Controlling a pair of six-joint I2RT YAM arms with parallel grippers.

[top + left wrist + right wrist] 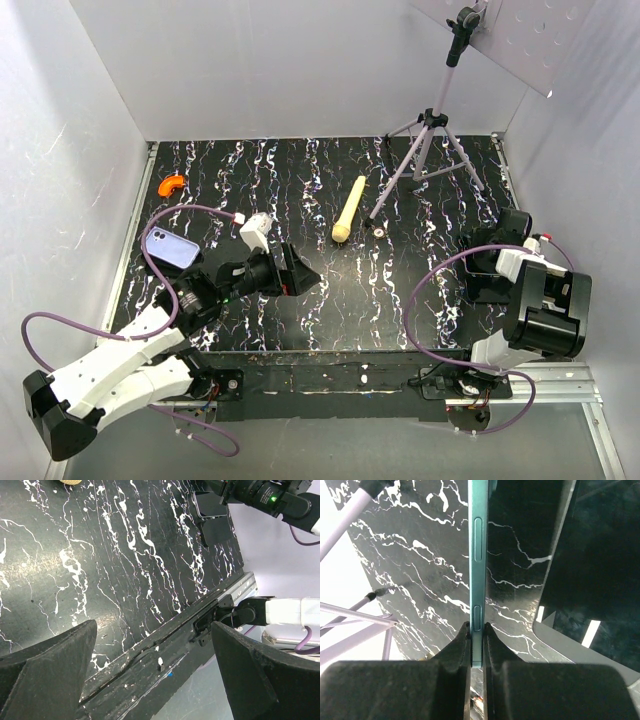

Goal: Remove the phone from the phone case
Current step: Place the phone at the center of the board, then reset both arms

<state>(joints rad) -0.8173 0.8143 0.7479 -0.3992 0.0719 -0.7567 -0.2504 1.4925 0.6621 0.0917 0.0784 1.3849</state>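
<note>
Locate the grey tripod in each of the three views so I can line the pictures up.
Top external: the grey tripod stands at the far right of the table, its pole leaning up to the right.
Left wrist: not in it.
Right wrist: the grey tripod is at the left edge, legs only.
Shared landmark: the black, white-veined tabletop, seen in all three.

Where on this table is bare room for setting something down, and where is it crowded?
Free: the middle strip between the left claw and the right claw gripping the phone, nearer than the cream stick; also the far patch between the orange piece and that stick. Crowded: around the tripod legs and beside the lavender handset.
</note>
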